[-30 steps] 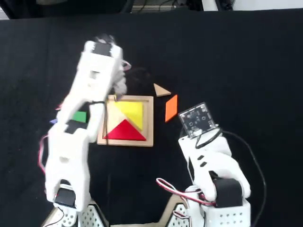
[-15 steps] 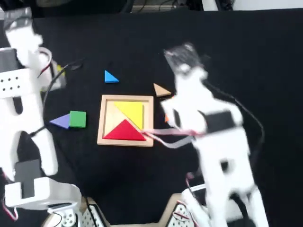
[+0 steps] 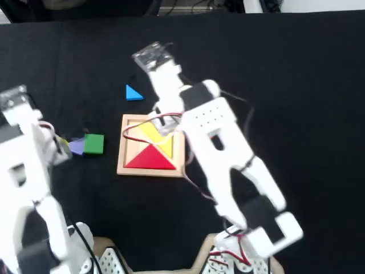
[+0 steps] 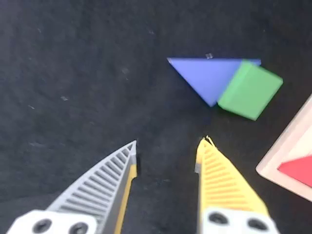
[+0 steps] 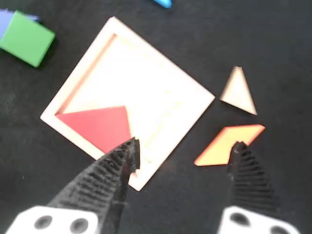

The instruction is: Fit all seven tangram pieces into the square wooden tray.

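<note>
The square wooden tray [image 3: 121,162] holds a red triangle [image 3: 149,157] and a yellow triangle [image 3: 146,132]. My right gripper [image 5: 184,148] hangs open above the tray's [image 5: 161,158] edge, between the red triangle [image 5: 97,126] and the orange parallelogram [image 5: 229,145]. A tan triangle [image 5: 238,91] lies just beyond the parallelogram. My left gripper [image 4: 168,146] is open and empty over the cloth, short of the purple triangle [image 4: 207,78] and the green square [image 4: 249,92] touching it. A blue triangle [image 3: 134,93] lies behind the tray.
Everything lies on a black cloth [image 3: 296,85]. The right arm [image 3: 217,137] stretches over the tray's right side in the high view. The left arm [image 3: 23,165] stands at the left edge. Both arm bases sit at the near edge.
The right arm swung left over the tray, now covering the tan and orange pieces in the high view. The left arm came toward the purple and green pieces. No piece has moved.
</note>
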{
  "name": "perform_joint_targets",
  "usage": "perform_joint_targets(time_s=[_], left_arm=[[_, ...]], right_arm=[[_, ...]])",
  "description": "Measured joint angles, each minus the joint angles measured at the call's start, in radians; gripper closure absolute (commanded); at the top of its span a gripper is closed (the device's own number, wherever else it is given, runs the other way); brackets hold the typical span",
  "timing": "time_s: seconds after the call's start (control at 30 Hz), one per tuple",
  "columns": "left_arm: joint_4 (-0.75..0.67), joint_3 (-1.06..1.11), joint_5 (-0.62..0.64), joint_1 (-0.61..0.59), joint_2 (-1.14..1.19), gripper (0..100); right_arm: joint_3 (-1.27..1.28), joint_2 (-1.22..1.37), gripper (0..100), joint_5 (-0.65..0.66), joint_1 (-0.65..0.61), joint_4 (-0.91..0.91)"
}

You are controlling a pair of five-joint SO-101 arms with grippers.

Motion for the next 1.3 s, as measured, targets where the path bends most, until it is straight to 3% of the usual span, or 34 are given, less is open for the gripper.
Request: perform_joint_targets(time_s=[0.13, 0.33, 0.8, 1.3], left_arm=[[-0.133, 0.219, 0.043, 0.008, -0.230, 80], [-0.163, 0.313, 0.049, 0.049, -0.405, 80], [-0.288, 0.333, 0.051, 0.060, -0.184, 80], [-0.292, 0.331, 0.051, 0.061, -0.100, 80]], right_arm=[[-0.072, 0.141, 71.1, 0.000, -0.008, 0.000], [-0.175, 0.333, 71.1, 0.003, -0.009, 0.000], [-0.333, 0.578, 71.1, -0.025, -0.035, -0.002], [-0.354, 0.635, 71.1, -0.038, -0.068, -0.002]])
